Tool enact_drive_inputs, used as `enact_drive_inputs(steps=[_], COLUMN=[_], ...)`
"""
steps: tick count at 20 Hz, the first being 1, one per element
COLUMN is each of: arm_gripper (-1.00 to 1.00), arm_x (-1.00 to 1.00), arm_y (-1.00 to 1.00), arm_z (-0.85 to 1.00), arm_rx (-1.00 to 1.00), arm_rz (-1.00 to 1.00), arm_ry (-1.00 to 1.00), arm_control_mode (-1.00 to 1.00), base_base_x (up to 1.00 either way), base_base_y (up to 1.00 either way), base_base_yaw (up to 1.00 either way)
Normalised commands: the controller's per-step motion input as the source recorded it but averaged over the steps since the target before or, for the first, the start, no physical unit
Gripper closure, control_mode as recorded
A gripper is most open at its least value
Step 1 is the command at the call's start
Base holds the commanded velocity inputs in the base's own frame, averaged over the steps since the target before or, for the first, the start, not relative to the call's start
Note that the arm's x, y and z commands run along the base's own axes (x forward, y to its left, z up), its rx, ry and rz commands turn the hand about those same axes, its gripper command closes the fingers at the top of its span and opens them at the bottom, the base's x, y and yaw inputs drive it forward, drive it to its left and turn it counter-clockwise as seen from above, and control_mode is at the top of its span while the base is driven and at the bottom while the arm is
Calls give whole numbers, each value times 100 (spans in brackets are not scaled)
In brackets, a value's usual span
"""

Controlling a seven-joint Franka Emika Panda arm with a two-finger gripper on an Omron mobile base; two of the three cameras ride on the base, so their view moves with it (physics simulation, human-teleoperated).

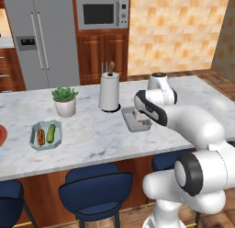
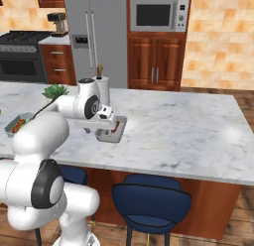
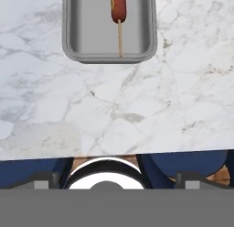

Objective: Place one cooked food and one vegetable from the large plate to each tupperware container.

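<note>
My hand [image 2: 110, 122] hangs spread and empty over the grey tub [image 3: 109, 52] on the marble worktop [image 1: 92, 135]; a sausage on a stick [image 3: 118, 11] lies inside. Left of it: paper-towel roll [image 1: 109, 91], potted plant [image 1: 65, 100], teal tub [image 1: 45, 136] holding sausage [image 1: 41, 136] and cucumber [image 1: 51, 133].

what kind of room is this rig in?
A home kitchen, rendered. A steel fridge and a built-in microwave in wood cabinets stand behind a marble island counter, and the right base view shows a stove.
</note>
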Motion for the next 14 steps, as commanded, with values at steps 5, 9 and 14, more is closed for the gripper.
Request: enact_drive_inputs(steps=[5,9,14], arm_gripper=[-100,-100,-100], arm_x=[-5,0,0], arm_y=[4,0,0], arm_z=[0,0,0], arm_rx=[0,0,0], arm_rz=[0,0,0], arm_ry=[-1,0,0], arm_control_mode=[100,100,100], base_base_x=[-44,-59,-16], base_base_y=[47,99,100], base_base_yaw=[0,-1,-5])
